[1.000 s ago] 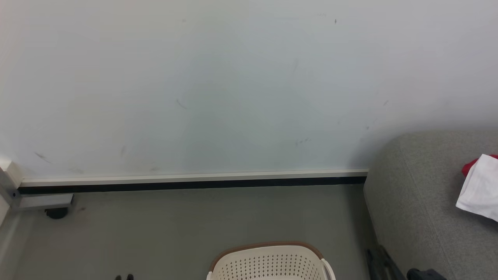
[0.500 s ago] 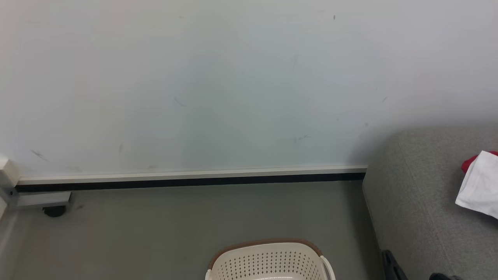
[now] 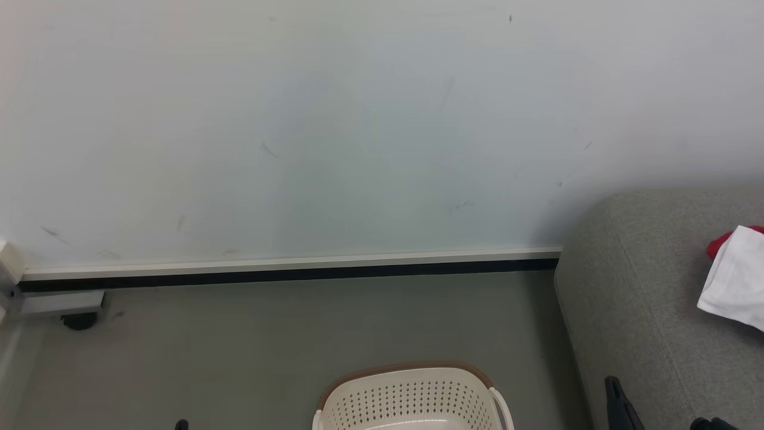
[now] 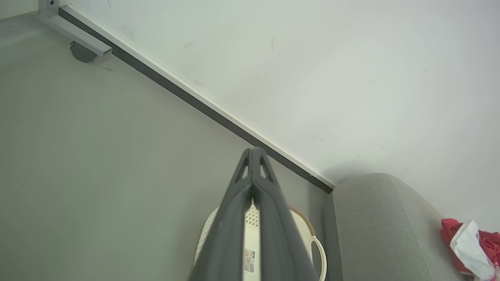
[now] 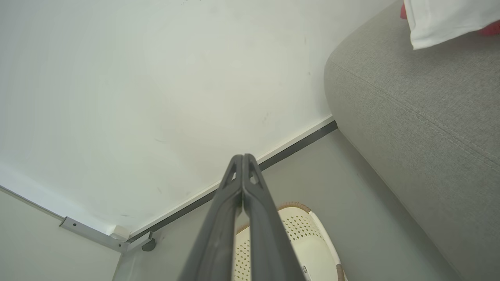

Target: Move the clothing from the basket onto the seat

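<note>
Left gripper (image 4: 253, 156) and right gripper (image 5: 243, 159): in each wrist view the two long dark fingers are pressed together at the tips, with a gap toward the base, and nothing is pinched between them; both are held in the air, with the basket (image 3: 412, 397) seen beneath and beyond them. The basket is stood on the grey floor (image 3: 239, 346), near the corner of the seat (image 3: 644, 298) but apart from it; its perforated cream wall, brown rim and one loop handle on the seat side are shown. The seat is placed at the robot's right, against the wall (image 3: 358, 119); the clothing (image 3: 731, 286) is laid on its top, well apart from the basket, as a red garment largely covered by a white cloth. Farthest, a dark skirting strip (image 3: 286, 275) is run along the foot of the scuffed white wall; a metal bracket (image 3: 57, 303) with a dark caster (image 3: 77, 321) is fixed at the far left.
</note>
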You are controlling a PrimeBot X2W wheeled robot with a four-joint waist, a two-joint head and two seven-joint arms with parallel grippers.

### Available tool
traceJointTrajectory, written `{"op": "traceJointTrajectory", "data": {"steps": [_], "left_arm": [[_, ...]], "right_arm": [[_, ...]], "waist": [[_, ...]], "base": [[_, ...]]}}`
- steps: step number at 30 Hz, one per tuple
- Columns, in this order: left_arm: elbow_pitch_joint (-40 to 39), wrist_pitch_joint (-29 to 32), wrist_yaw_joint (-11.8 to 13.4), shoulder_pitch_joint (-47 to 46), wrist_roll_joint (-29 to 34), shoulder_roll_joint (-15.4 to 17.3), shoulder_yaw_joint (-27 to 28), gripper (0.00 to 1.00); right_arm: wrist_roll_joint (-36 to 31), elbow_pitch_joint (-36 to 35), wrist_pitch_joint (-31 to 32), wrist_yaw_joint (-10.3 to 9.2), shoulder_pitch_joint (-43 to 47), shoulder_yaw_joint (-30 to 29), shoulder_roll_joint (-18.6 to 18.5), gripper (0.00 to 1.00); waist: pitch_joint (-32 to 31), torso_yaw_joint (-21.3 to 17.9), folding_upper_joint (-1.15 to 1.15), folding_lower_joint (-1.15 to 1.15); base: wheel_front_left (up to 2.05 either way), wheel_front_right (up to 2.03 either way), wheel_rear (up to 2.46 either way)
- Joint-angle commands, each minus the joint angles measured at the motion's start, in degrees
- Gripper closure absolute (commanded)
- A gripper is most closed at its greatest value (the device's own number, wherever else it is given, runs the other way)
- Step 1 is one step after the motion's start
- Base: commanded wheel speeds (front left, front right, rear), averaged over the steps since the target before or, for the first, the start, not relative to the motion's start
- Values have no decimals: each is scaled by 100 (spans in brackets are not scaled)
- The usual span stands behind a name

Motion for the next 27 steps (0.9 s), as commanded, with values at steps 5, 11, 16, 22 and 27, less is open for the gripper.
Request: {"op": "traceJointTrajectory", "data": {"steps": [5, 11, 16, 22, 27], "left_arm": [[-58, 140, -79, -199, -491, -25, 136, 100], [-50, 279, -144, -248, -890, -72, 227, 100], [-43, 386, -194, -296, -1208, -110, 294, 100], [-36, 490, -240, -335, -1506, -149, 364, 100], [-29, 588, -284, -370, -1787, -183, 426, 100]], "right_arm": [[619, -62, 21, 0, -197, -63, -84, 100], [1169, -49, 44, 0, -231, -106, -126, 100], [1603, -38, 58, 0, -273, -141, -157, 100], [2019, -28, 69, 0, -306, -173, -188, 100], [2415, -17, 85, 0, -323, -204, -219, 100]], "waist": [[32, -14, 0, 0], [67, -30, 0, 0], [97, -43, 0, 0], [126, -55, 0, 0], [156, -68, 0, 0]], "base": [[0, 0, 0], [0, 0, 0], [0, 0, 0], [0, 0, 0], [0, 0, 0]]}}
